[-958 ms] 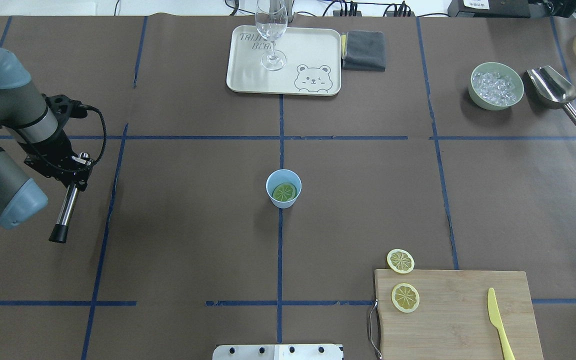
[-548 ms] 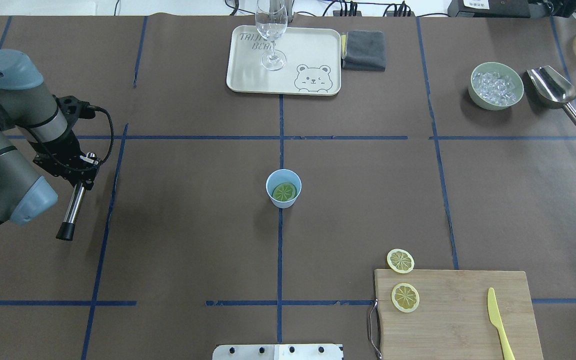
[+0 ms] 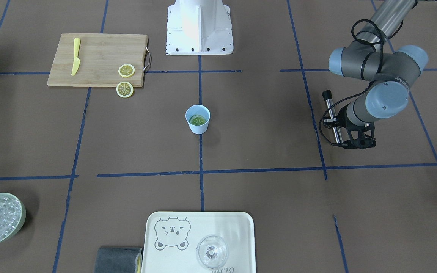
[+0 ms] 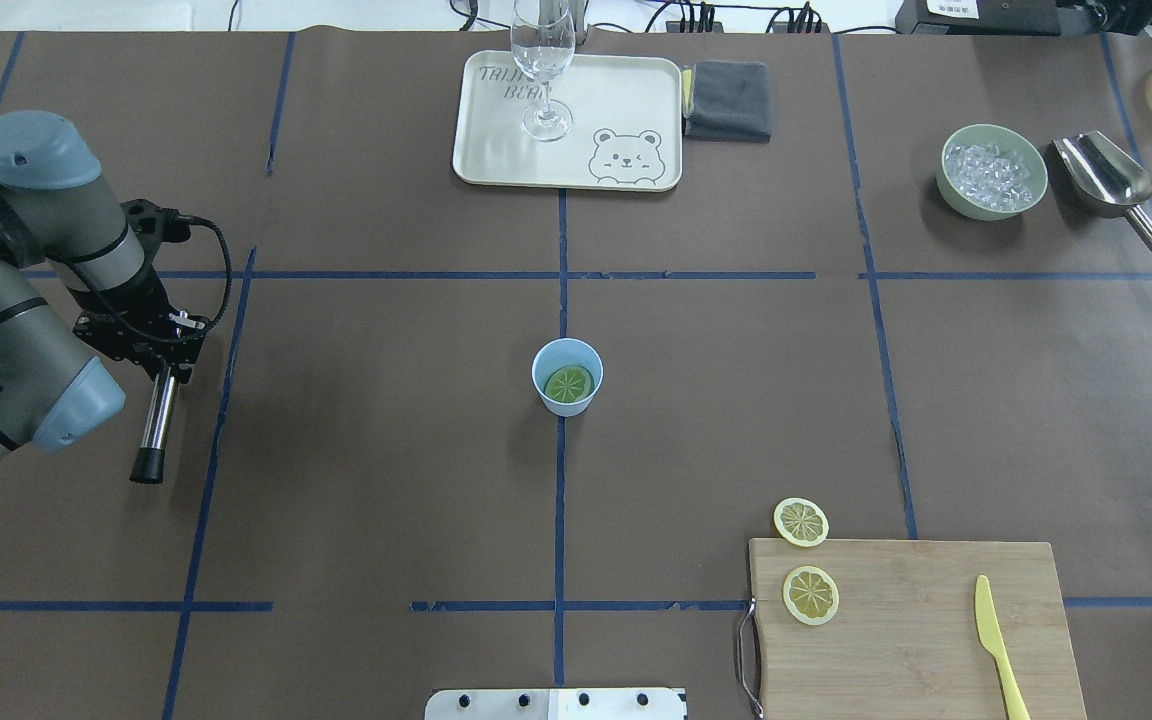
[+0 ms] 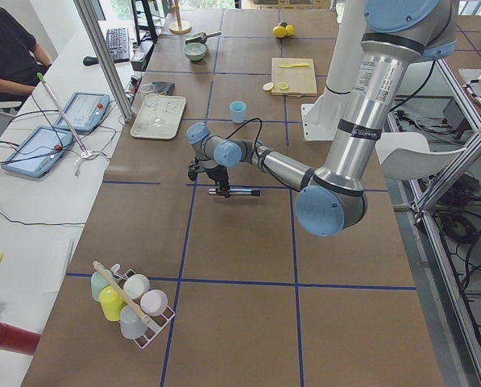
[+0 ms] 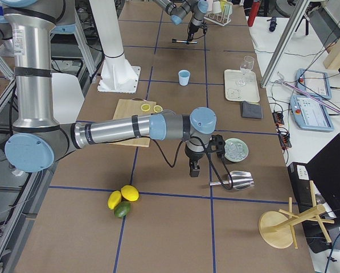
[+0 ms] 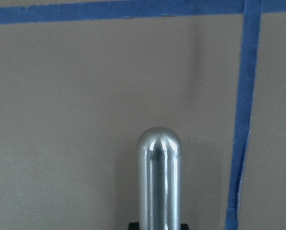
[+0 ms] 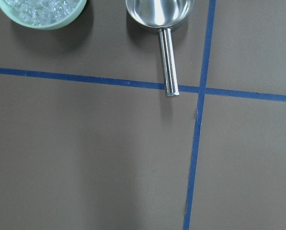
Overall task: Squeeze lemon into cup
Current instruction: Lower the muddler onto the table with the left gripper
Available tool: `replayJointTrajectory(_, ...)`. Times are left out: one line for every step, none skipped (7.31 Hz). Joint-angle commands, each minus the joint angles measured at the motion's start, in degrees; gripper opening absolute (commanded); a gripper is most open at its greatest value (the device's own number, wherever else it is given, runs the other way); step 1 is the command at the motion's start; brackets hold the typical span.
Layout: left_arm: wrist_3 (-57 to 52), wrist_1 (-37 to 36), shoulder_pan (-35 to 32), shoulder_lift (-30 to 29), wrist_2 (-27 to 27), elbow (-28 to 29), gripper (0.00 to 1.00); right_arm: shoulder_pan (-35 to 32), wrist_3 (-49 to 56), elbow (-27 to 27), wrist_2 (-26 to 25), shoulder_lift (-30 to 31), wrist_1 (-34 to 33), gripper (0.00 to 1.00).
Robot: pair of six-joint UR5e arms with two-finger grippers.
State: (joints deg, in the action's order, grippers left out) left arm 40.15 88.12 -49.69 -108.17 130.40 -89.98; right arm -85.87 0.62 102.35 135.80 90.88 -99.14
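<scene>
Yellow lemon slices (image 4: pixel 811 595) at the table's (image 4: pixel 386 520) near right corner: one on the board (image 4: pixel 916 640), one just off its far edge. Third slice (image 4: pixel 569 384) down inside the cup (image 4: pixel 564 406), table centre; squeezing judged not yet done. Left gripper (image 4: pixel 168 372) clamped narrow on a steel rod (image 4: pixel 154 425), left edge. Right gripper (image 6: pixel 193 169): opening impossible to tell.
</scene>
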Motion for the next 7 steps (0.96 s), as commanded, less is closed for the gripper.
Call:
replayJointTrajectory(0.28, 3.35, 0.03, 0.06, -0.15, 1.2, 1.0, 0.0, 0.0, -0.05, -0.01, -0.09, 0.0, 1.0)
replayJointTrajectory(0.46, 4.16, 0.11, 0.15, -0.15, 1.12, 1.0, 0.0, 0.0, 0.04, -0.01, -0.09, 0.0, 1.0)
replayJointTrajectory(0.46, 4.17, 0.03, 0.32, -0.15, 0.68, 1.0, 0.0, 0.0, 0.13, -0.01, -0.18, 0.0, 1.0)
replayJointTrajectory(0.89, 4.25, -0.06, -0.02, -0.15, -0.89, 1.0, 0.0, 0.09, 0.13, -0.01, -0.18, 0.09, 1.0)
replayJointTrajectory(4.99, 4.43, -1.02, -0.11, -0.24, -3.69, 1.0, 0.0, 0.0, 0.04, -0.01, -0.18, 0.09, 1.0)
replayJointTrajectory(7.55, 5.39, -2.77, -0.99, -0.41, -6.67, 1.0, 0.08, 0.0, 0.04, -0.01, -0.36, 0.0, 1.0)
replayJointTrajectory(6.79, 6.18, -6.7, -1.78, -0.59, -8.88, 1.0, 0.0, 0.0, -0.22, -0.01, -1.05, 0.0, 1.0)
